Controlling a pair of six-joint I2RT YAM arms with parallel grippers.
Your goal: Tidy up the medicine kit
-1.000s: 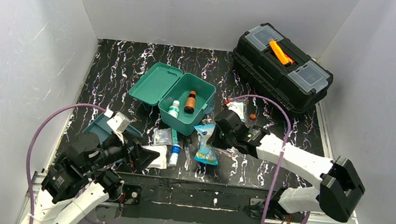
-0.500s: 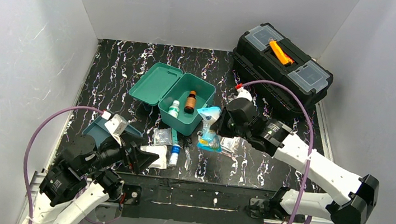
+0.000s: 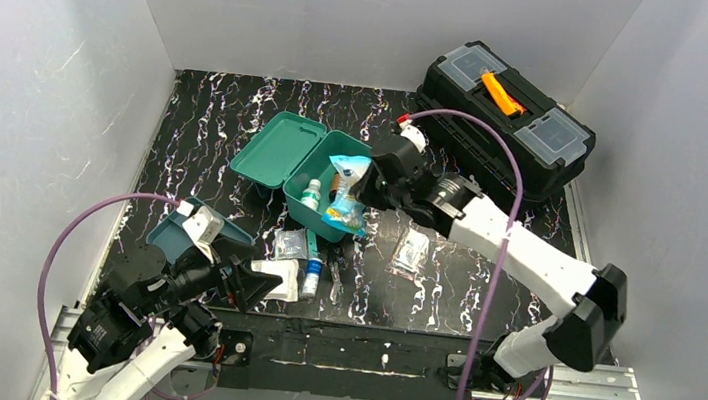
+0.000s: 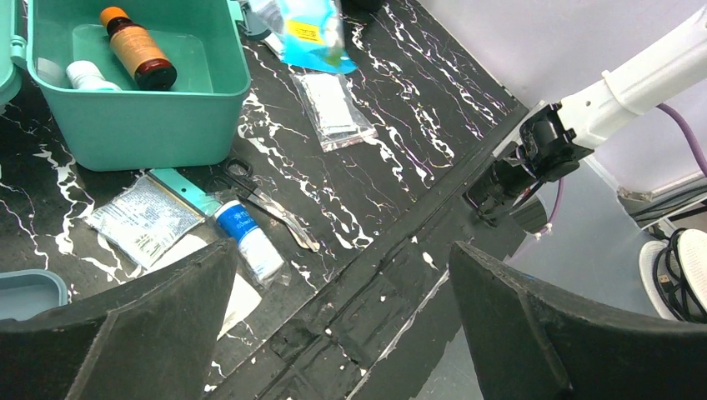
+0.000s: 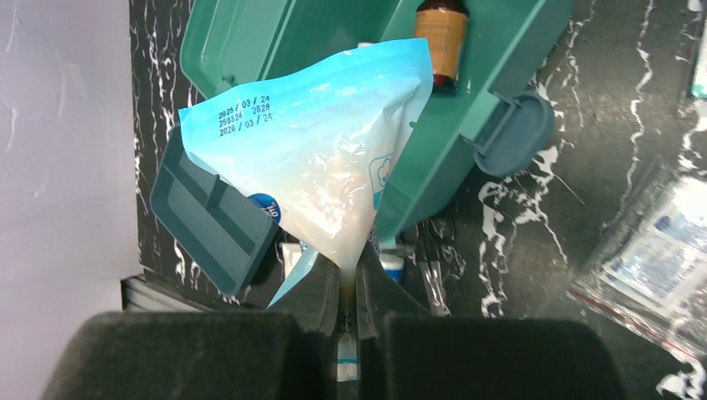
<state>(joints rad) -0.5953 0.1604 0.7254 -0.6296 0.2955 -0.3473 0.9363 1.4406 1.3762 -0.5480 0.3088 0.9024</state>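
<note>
The teal medicine kit (image 3: 366, 164) stands open at mid-table, lid (image 3: 278, 149) laid back to the left. An amber bottle (image 4: 137, 50) and a white bottle (image 4: 87, 77) lie inside. My right gripper (image 3: 372, 187) is shut on a blue-and-white packet (image 3: 346, 191) and holds it in the air over the kit's near right side. In the right wrist view the packet (image 5: 308, 175) hangs pinched between the fingers. The dark teal inner tray (image 3: 187, 231) sits by my left gripper (image 3: 255, 284), which is open and empty above the table's near edge.
A clear packet (image 3: 411, 250), a silver packet (image 3: 291, 243), a blue-labelled tube (image 3: 311, 276), white gauze (image 3: 276, 277) and scissors (image 3: 334, 268) lie in front of the kit. A black toolbox (image 3: 503, 116) with an orange handle stands at the back right.
My right gripper has lifted the blue-and-white packet off the table and carried it back and left to over the open kit. The left arm has barely moved.
</note>
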